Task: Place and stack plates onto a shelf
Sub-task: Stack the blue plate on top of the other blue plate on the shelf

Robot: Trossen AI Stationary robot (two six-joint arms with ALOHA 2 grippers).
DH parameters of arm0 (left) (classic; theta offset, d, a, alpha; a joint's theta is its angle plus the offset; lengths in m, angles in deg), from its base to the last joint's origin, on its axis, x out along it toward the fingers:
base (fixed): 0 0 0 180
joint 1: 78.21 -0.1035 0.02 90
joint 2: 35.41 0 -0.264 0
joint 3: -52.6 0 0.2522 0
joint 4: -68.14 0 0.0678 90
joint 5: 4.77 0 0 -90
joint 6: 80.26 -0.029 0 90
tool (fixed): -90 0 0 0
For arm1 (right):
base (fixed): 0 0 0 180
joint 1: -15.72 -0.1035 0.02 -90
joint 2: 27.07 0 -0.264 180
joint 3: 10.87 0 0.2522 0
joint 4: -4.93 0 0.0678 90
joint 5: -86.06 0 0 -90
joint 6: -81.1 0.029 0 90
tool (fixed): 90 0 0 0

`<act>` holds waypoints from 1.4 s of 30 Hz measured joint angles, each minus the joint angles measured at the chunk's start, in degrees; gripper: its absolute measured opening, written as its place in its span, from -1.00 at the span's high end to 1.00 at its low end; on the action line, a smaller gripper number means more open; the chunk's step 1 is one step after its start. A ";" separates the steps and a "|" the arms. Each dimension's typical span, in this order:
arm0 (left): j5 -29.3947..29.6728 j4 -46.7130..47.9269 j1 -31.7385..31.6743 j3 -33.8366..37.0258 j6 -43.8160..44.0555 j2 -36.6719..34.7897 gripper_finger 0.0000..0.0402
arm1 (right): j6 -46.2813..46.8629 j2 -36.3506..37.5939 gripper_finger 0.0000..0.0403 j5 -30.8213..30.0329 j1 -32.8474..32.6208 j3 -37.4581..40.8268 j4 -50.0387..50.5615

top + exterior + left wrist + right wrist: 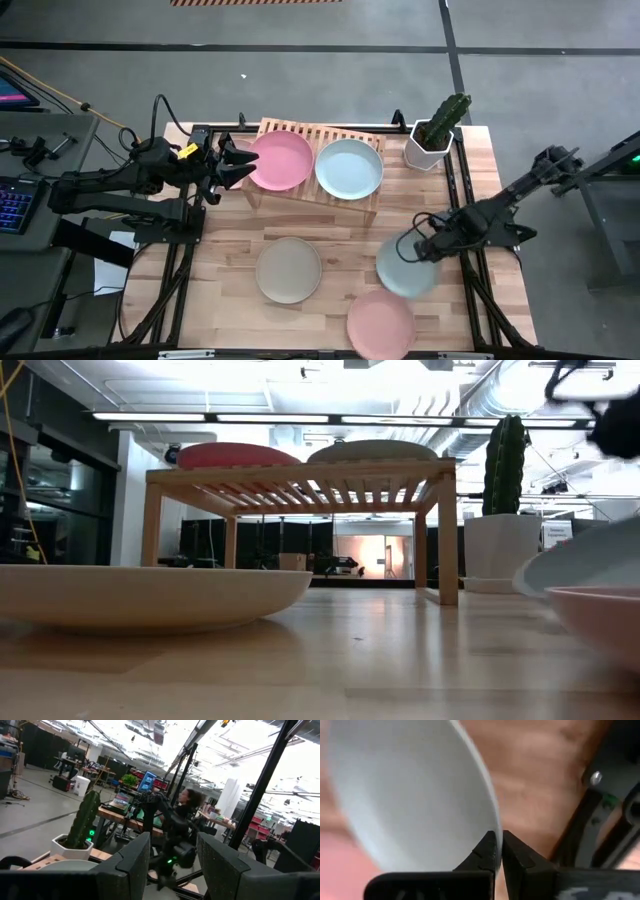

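— Wooden tabletop (pixel 330 240): left gripper (pixel 243 160), jaws part open, beside the shelf (pixel 318 196), which carries a pink plate (pixel 281 159) and a mint one.

— Right gripper (pixel 420 247) pinches a grey-green plate (pixel 395 790) by its rim, tilted; it could slip onto the pink plate below (pixel 381 324).

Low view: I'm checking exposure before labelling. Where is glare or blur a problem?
Low view: ceiling lights blow out above the shelf; the near beige plate is soft. Right wrist view: the mint plate in the right gripper is blurred.
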 joint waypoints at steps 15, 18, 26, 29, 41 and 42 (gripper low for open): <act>0.00 0.00 0.00 0.00 -0.02 0.02 0.24 | -10.46 0.02 1.00 -25.17 -3.51 -27.40 6.38; 0.00 0.00 0.00 0.00 -0.02 0.02 0.24 | -13.71 -0.05 1.00 -32.41 -0.80 -31.01 4.77; 0.00 0.00 0.00 0.00 -0.02 0.00 0.24 | -26.02 -2.74 1.00 -38.56 19.26 -34.45 -1.11; 0.00 0.00 0.00 0.00 -0.02 0.02 0.24 | -30.55 -4.77 1.00 -36.66 27.06 -34.45 -2.93; 0.00 -0.40 0.00 0.00 -0.03 0.01 0.24 | -40.24 -11.38 1.00 -24.37 40.57 -34.45 -6.14; 0.00 -0.41 -0.01 0.00 -0.03 0.01 0.24 | -40.48 -11.62 1.00 -23.75 40.86 -34.45 -6.77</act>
